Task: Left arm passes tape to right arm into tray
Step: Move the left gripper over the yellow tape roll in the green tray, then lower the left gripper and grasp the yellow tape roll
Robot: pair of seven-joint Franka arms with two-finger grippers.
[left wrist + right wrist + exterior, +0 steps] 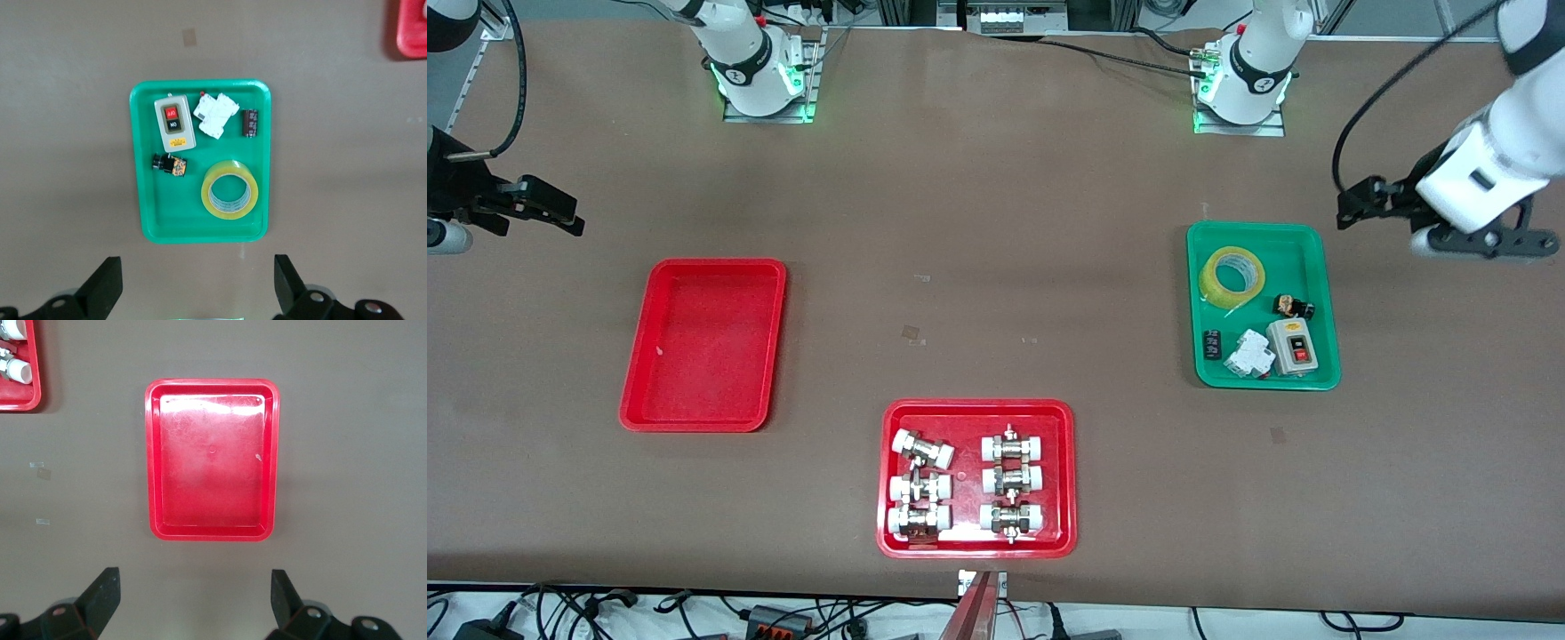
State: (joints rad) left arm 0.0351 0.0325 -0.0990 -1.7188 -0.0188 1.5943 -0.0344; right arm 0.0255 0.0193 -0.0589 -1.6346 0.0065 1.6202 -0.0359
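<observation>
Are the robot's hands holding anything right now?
No. The left gripper and right gripper are both open and hold nothing; the tape lies in the green tray.

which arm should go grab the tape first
Left. The left gripper hangs open beside the green tray where the tape lies. The right gripper waits open by the red tray at its own end of the table.

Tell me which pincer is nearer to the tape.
Left. The left pincer hangs open beside the green tray that holds the tape. The right pincer, also open, waits at the right arm's end, near the red tray.
</observation>
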